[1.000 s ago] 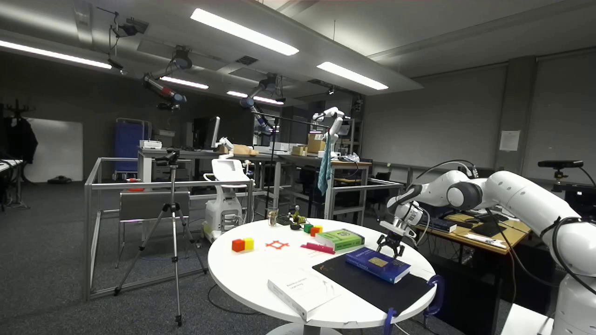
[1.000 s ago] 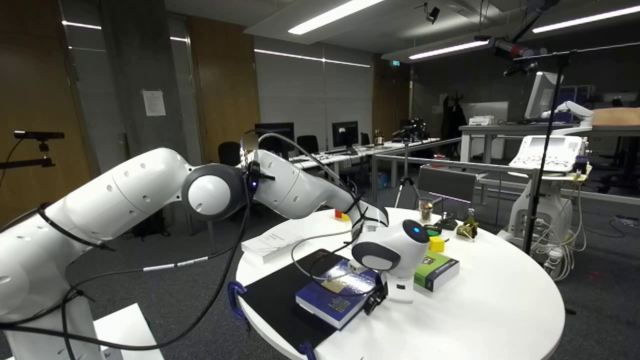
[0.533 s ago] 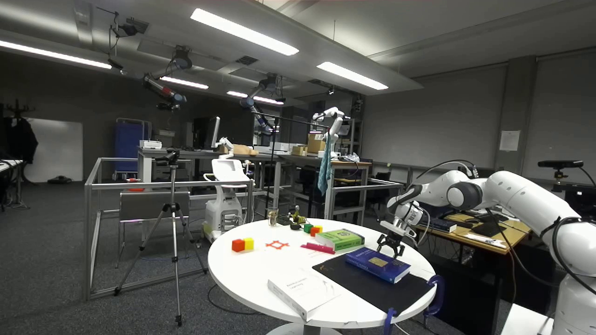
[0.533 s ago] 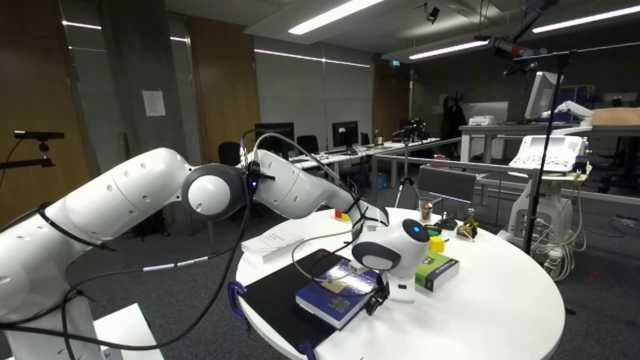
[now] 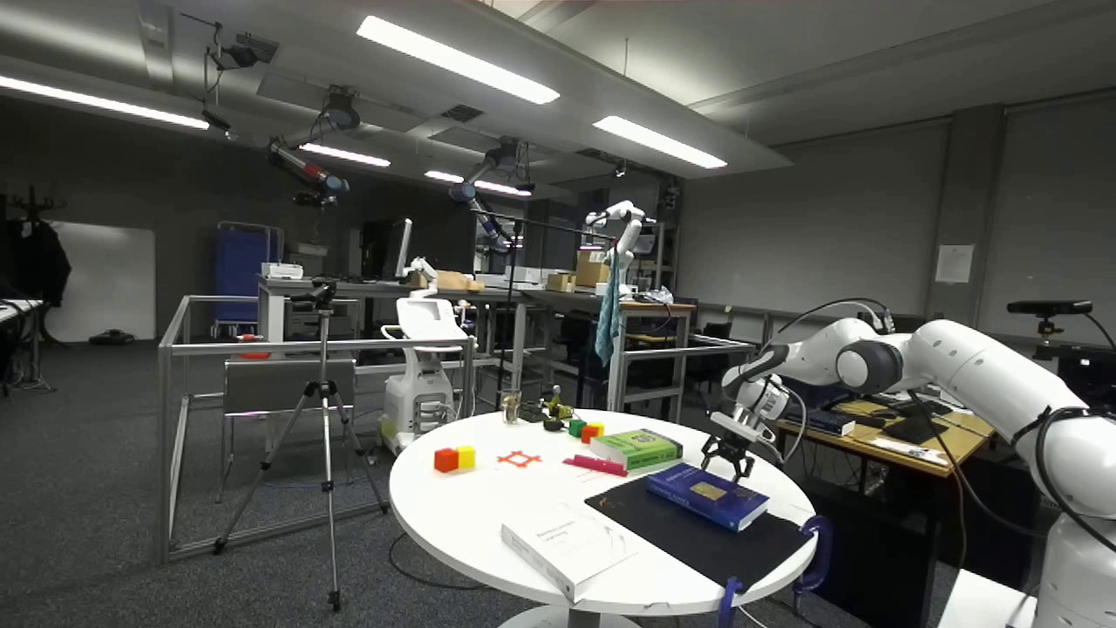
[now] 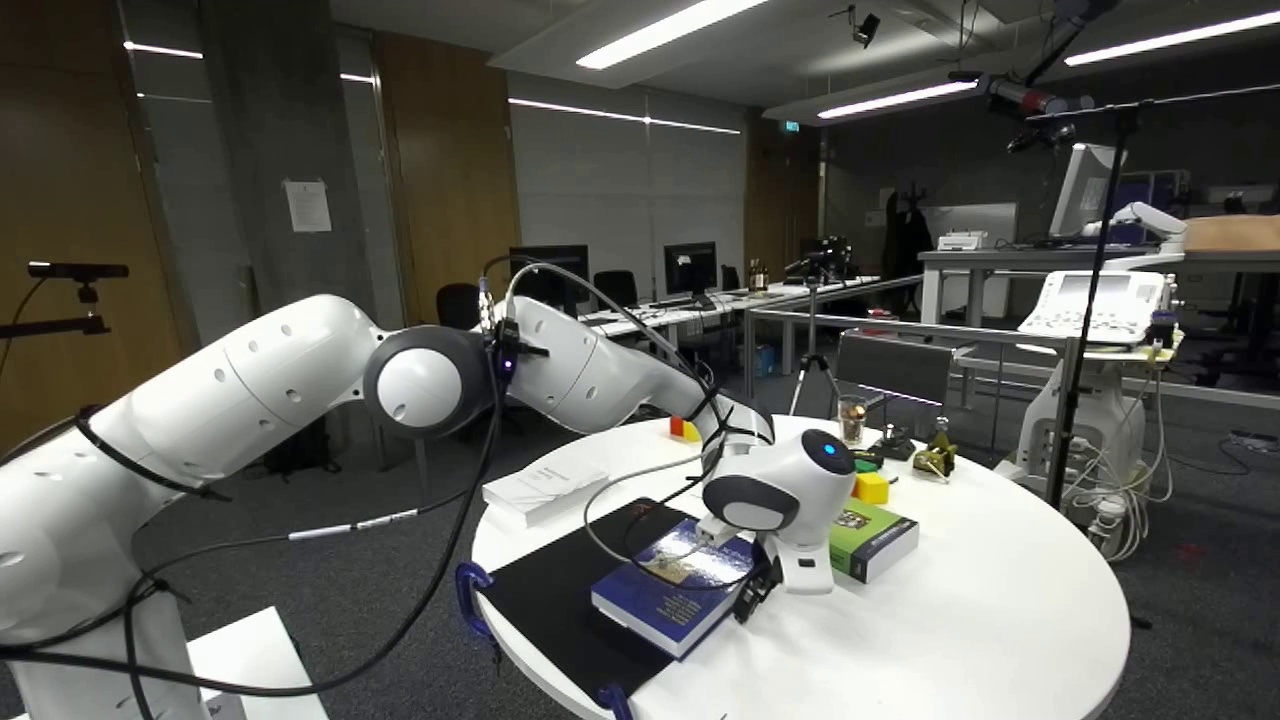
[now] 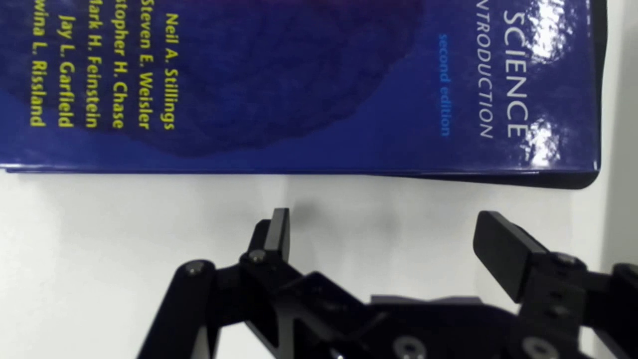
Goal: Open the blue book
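Observation:
The blue book [image 5: 689, 490] is a thick hardcover lying closed and flat on a black mat [image 5: 671, 542]. It also shows in an exterior view [image 6: 650, 606], partly behind the arm and its cable, and fills the top of the wrist view [image 7: 279, 99]. My gripper [image 7: 384, 213] is open and empty, its fingers [image 7: 503, 254] wide apart. It stands beside the book's long edge, on the side opposite the lettered spine, pointing down over the white table [image 5: 471, 515]. In the wrist view a strip of table shows between the fingertips and the book. The gripper also shows in both exterior views [image 5: 722, 472] [image 6: 746, 604].
A green book [image 5: 641, 449] lies close beyond the blue one. A white book [image 5: 568, 548] lies on the near side. Blue clamps [image 5: 816, 553] hold the mat's edge. A pink bar [image 5: 595, 465], coloured cubes [image 5: 446, 460] and a glass [image 5: 510, 407] stand farther off.
My gripper has risen slightly and shifted a little beside the book over the last half second. It stays open. The blue book has not moved.

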Robot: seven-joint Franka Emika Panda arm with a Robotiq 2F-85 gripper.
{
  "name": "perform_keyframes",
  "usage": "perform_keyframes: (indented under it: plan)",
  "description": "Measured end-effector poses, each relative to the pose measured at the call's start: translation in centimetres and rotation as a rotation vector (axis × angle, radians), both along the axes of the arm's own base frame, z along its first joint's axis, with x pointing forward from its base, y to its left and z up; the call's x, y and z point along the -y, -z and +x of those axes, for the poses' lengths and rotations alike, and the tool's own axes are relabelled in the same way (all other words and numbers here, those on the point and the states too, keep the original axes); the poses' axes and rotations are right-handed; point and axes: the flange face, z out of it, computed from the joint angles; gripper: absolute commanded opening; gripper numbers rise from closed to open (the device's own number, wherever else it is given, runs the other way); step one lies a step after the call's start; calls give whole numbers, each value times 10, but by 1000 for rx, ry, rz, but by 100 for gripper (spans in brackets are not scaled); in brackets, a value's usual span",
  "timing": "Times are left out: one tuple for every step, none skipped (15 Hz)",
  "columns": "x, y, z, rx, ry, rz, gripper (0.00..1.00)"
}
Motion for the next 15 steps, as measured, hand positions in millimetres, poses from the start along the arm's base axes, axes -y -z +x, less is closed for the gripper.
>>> perform_keyframes:
  plan:
    - [-1, -1, 2, 5, -5, 0, 100]
    - [-2, -2, 3, 9, -8, 0, 100]
    - [-4, -3, 4, 12, -11, 1, 100]
    - [-5, -4, 5, 14, -14, 3, 100]
    - [-7, -4, 6, 16, -17, 7, 100]
    - [-10, -3, 7, 18, -22, 10, 100]
    - [-12, -3, 8, 21, -27, 14, 100]
    - [-14, -3, 9, 22, -32, 17, 100]
    - [-16, -3, 10, 24, -35, 19, 100]
    - [-17, -3, 10, 26, -38, 20, 100]
    - [-17, -3, 11, 27, -41, 21, 100]
    - [-18, -3, 11, 29, -45, 22, 100]
    - [-19, -3, 11, 31, -49, 22, 100]
    - [-19, -3, 12, 33, -53, 22, 100]
    - [-19, -3, 12, 34, -55, 22, 100]
